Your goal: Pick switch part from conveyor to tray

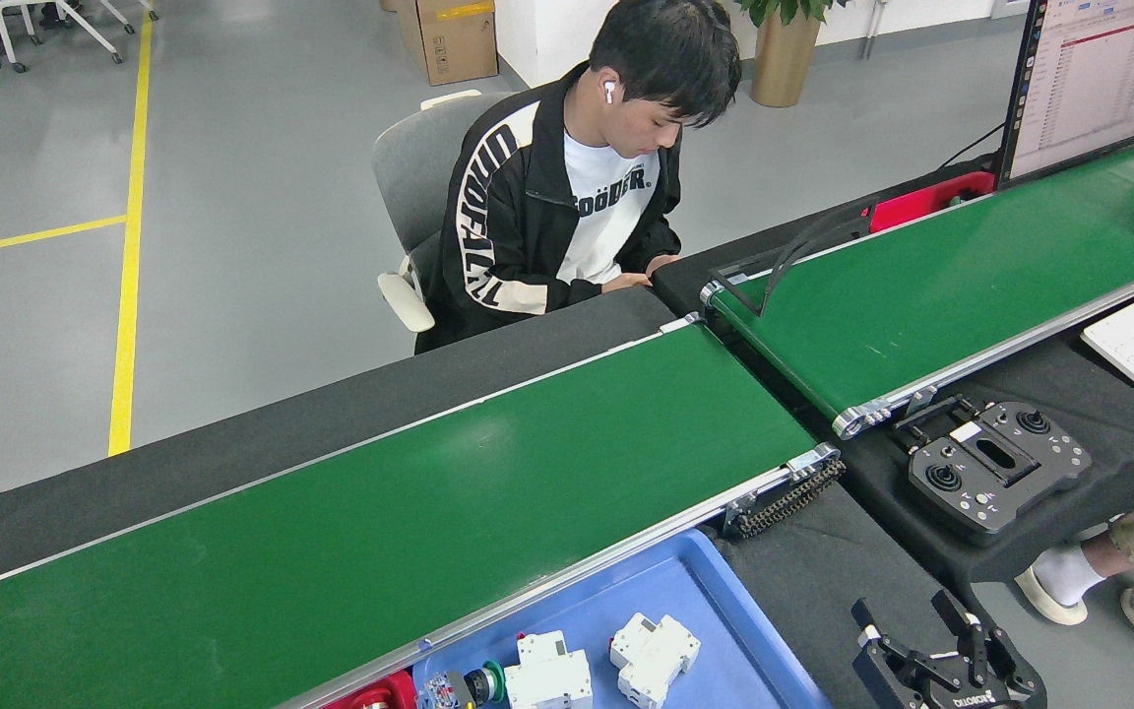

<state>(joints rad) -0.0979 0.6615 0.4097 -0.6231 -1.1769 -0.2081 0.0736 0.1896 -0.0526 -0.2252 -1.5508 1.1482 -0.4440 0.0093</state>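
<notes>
**1 gripper in view, belt bare of parts**

1 gripper (933,630), the right one, shows at the bottom right edge, its dark fingers (953,611) spread apart with nothing between them; its lower body is cut off by the frame. No part of the left arm shows.

The conveyor (409,522) runs across the middle, its green surface carrying no switch part in the stretch that shows; its left end runs out of frame. Just below its near rail sits the blue tray (685,601), cut off at the bottom edge. In the tray lie 2 white switch parts (656,658), and a push-button part (464,686) with a green ring lies at its left end, partly cropped. A red tray (385,692) shows only as a sliver beside it.

A second green belt (951,286) angles away at right, with a black controller (995,465) near its end. A seated person (557,207) is behind the conveyor, hands partly hidden by the table edge.
</notes>
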